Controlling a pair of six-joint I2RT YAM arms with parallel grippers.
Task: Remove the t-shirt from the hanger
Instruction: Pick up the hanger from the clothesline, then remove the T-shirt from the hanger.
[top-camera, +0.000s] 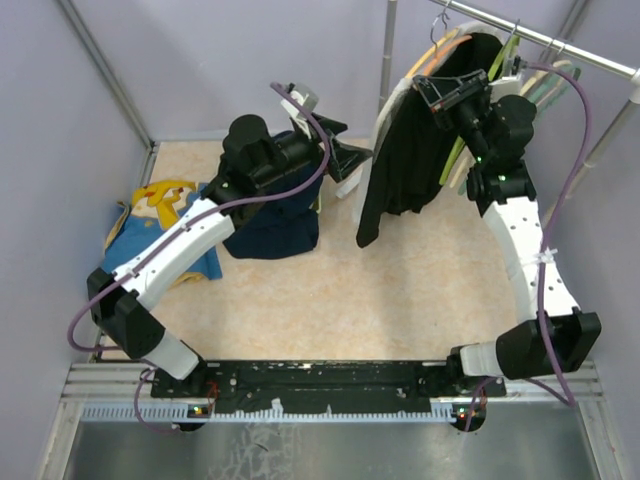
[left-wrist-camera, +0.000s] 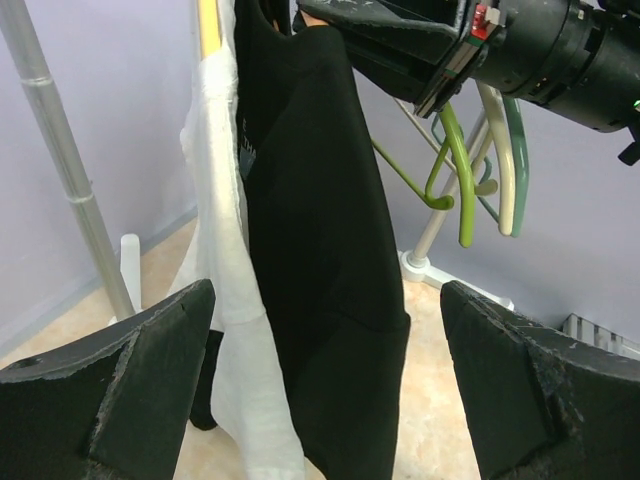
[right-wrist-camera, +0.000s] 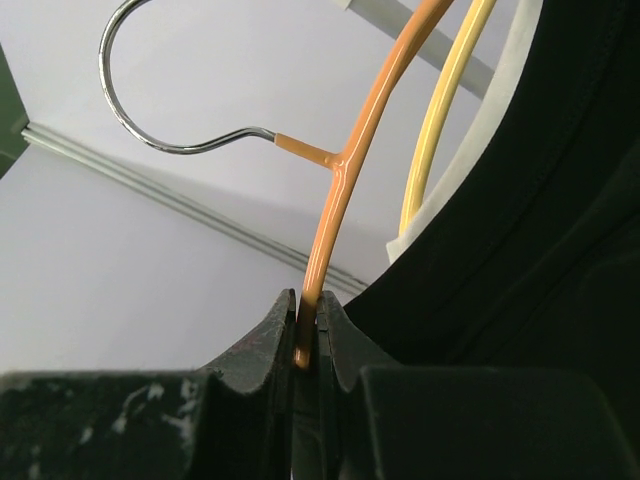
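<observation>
**Operator:** What could go wrong from here?

**Spotter:** Start with what is nearest you. Your left end effector (left-wrist-camera: 325, 380) is released, with its jaws spread wide. It faces the black t-shirt (left-wrist-camera: 320, 250) and grips nothing. The t-shirt hangs at the far right corner of the desk (top-camera: 330, 300), and a white shirt (left-wrist-camera: 225, 300) lies right against it. If you close on that side, you could pinch both shirts and drag the wrong one along.

**Operator:** And further back?

**Spotter:** Your right end effector (right-wrist-camera: 305, 350) is clenched on the thin arm of the orange hanger (right-wrist-camera: 340, 190), just below the hook. That is a narrow bite on a smooth rod. Pull the t-shirt down hard and I think the hanger could twist or slip out of the jaws. A yellow hanger (right-wrist-camera: 440, 130) sits just beside it, and green hangers (left-wrist-camera: 455, 170) hang near the rail (top-camera: 545, 42). Swing the hanger and it could snag on them. The collar may also catch on the hanger's shoulder if you pull straight down.

**Operator:** Any bins or baskets?

**Spotter:** I see none. Loose clothes lie on the desk itself: a navy garment (top-camera: 275, 225) near the middle and a blue and yellow one (top-camera: 160, 215) at the left edge.
</observation>
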